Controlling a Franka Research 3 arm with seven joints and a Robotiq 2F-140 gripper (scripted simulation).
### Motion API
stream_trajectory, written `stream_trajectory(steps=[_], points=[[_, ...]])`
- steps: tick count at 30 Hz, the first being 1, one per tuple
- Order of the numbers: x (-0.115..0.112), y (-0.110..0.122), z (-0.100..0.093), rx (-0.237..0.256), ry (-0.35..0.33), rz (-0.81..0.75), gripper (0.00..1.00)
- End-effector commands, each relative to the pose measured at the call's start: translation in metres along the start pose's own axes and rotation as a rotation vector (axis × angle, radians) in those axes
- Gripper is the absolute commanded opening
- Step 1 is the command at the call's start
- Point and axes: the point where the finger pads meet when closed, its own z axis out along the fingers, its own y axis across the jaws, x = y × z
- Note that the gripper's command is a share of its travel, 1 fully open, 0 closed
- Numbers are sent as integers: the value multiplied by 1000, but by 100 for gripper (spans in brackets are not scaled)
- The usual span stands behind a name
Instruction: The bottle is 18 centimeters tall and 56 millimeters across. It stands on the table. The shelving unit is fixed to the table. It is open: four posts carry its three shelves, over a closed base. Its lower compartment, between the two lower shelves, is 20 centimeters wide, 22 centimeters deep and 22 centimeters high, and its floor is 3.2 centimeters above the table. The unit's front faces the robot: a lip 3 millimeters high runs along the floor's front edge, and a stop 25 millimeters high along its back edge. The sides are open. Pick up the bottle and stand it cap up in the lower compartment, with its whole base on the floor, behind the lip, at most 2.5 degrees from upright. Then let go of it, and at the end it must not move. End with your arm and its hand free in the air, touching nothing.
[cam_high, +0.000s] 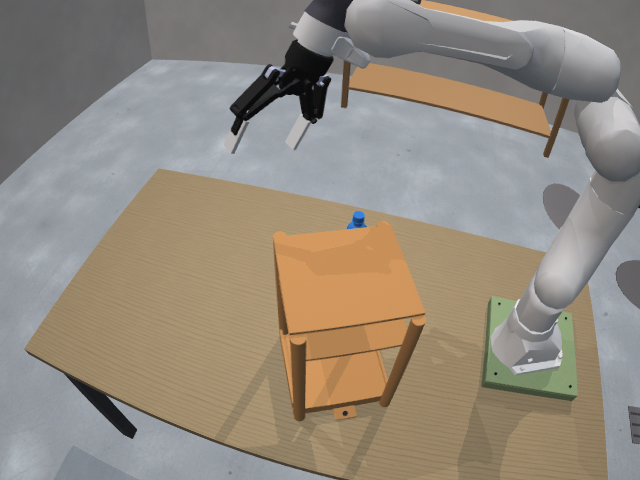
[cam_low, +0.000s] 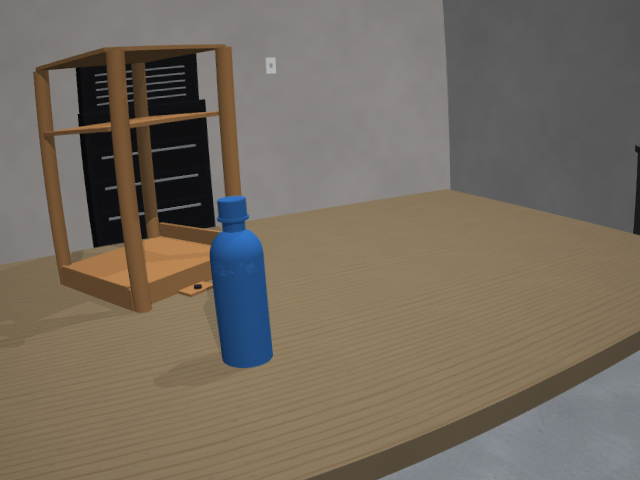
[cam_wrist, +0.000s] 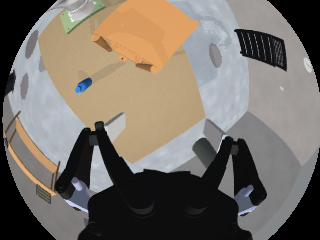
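I see the bottle (cam_low: 241, 289) standing upright, cap up, on the desk (cam_low: 413, 289) beside the shelf (cam_low: 124, 175); my end effector (cam_high: 266, 138) hangs spread apart, holding nothing.

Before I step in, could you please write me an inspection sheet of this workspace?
Surface: curved wooden table top, shadows on it.
Job's things: blue plastic capped bottle stands upright, cap up, on the table behind the orange wooden shelving unit; the unit's compartments hold nothing.
Clutter: small tab with a dark dot at the unit's foot; nothing else seen.
Grippers: black tool open, holding nothing, high above the table's far edge, well away from the bottle.
Cables: nothing seen.
Surroundings: green base plate under the arm; wooden bench; black slatted cabinet; grey floor and walls.
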Motion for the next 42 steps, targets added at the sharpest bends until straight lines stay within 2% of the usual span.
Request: stream_trajectory(steps=[1,9,11,12,25,42], points=[[-1,-44,-4,83,36,94,100],[-14,-126,-21,209,57,233,100],[-14,-126,-21,209,57,233,100],[-16,-153,-28,248,64,279,100],[-9,-273,-69,430,101,512,100],[-8,-279,-72,440,103,525,100]])
